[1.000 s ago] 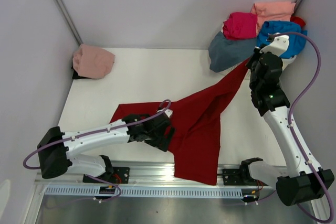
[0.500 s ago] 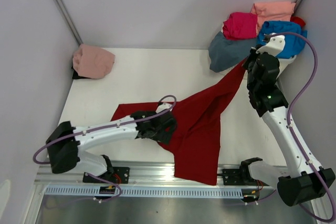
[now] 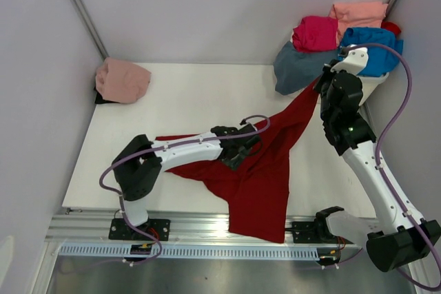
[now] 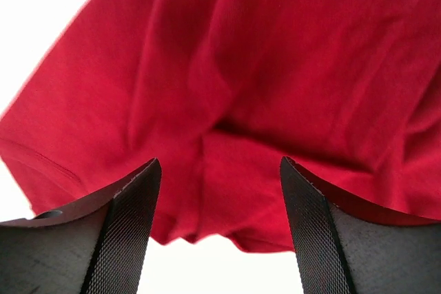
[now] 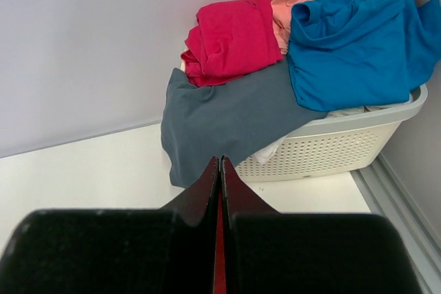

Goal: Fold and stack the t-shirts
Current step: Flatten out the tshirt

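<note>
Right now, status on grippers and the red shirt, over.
Right gripper shut on dark red t-shirt corner, held up. Left gripper open above its middle. Grey-blue t-shirt hangs off white basket just beyond.

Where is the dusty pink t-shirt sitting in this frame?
In the top view, the dusty pink t-shirt lies bunched at the far left corner of the table, apart from the dark red shirt.
</note>
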Controlling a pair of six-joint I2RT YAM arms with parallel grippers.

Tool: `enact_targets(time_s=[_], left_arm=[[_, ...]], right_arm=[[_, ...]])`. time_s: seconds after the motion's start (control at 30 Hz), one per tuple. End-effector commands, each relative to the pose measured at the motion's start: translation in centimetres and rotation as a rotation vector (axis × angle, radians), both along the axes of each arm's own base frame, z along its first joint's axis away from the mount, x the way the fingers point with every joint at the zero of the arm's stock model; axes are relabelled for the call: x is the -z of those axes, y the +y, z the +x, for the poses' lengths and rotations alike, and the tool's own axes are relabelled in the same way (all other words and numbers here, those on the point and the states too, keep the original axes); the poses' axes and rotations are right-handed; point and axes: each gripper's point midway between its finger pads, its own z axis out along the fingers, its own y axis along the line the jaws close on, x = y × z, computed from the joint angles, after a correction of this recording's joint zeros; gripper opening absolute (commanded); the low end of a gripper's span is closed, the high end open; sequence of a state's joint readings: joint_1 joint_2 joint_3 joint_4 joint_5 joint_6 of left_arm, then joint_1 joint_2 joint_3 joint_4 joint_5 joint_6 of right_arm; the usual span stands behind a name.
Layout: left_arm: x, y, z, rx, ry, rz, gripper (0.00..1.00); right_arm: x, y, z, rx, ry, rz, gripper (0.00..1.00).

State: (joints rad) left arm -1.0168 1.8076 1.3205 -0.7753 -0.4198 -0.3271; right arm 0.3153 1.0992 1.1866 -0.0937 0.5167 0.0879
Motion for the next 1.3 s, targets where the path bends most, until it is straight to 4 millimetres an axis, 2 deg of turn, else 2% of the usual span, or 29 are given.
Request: enact_targets(time_s=[0.0,0.07,0.1,0.2,0.37,0.87,0.97,1.0,1.27], left_arm=[[-1.8,0.0,2.3,0.123,-0.064,0.109,0.73],[-2.2,-0.7,2.5,0.158,-0.048,0.112,0.73],[-1.0,-0.5,2.3,0.192,-0.017,0.153,0.73],[-0.1,-0.5,2.3,0.23,0.016,0.201,0.7],[1.7,-2.1,-0.4,0.304,0.179,0.142,0.62],[2.0,-3.2,-3.6,0.42,0.337,0.068,0.61],[2.5,-2.8,-2.8,0.4,0.332,0.104,0.61],[3.2,-2.4,-2.8,0.391,0.352,0.123,0.61],[4.2,-2.0,-2.2,0.351,0.43,0.096,0.62]], right_arm=[[-1.4,-0.5,-1.0,0.02,-0.047,0.0,0.0],[-1.4,-0.6,-1.1,0.021,-0.044,-0.002,0.0],[-1.4,-0.6,-1.2,0.021,-0.045,-0.003,0.0],[-1.3,-0.7,-1.4,0.021,-0.045,-0.004,0.0],[-1.5,-0.7,-1.6,0.017,-0.045,-0.01,0.0],[-1.5,-0.4,-1.8,0.0,-0.04,-0.023,0.0],[-1.5,-0.1,-1.8,-0.007,-0.039,-0.027,0.0],[-1.5,0.1,-1.8,-0.012,-0.04,-0.03,0.0],[-2.2,0.7,-1.9,-0.022,-0.047,-0.047,0.0]])
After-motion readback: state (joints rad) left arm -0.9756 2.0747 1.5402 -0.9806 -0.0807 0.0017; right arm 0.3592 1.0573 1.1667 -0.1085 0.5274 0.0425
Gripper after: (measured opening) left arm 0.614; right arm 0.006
